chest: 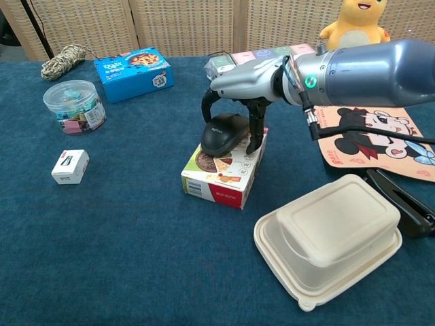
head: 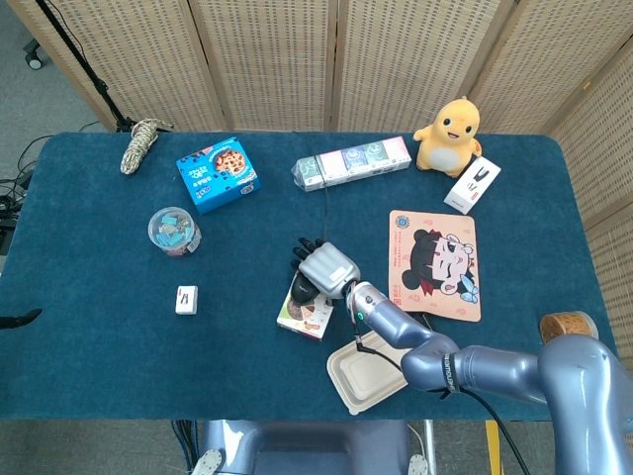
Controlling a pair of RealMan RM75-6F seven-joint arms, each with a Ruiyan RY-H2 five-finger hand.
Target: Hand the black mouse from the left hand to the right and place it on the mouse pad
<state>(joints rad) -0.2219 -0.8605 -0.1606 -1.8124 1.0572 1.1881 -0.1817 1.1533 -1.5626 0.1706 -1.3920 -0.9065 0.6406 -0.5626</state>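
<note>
On the snack box (chest: 223, 178), black mouse (chest: 224, 133) lengthwise toward upper right.

The black mouse (chest: 225, 133) is a glossy, rounded computer mouse with a small pale logo on its back. It sits upright on top of a small snack box (chest: 225, 170) — the landmark here — near the box's far edge, its rounded body overhanging the printed lid a little toward the left side of the chest view. In the head view only a dark sliver of it (head: 303, 287) shows on the box (head: 306, 312).

The mouse pad (head: 434, 263) is a pink rectangle printed with a cartoon girl's face, lying flat on the blue cloth — well to the right of the box, its long side running away from the robot.
</note>
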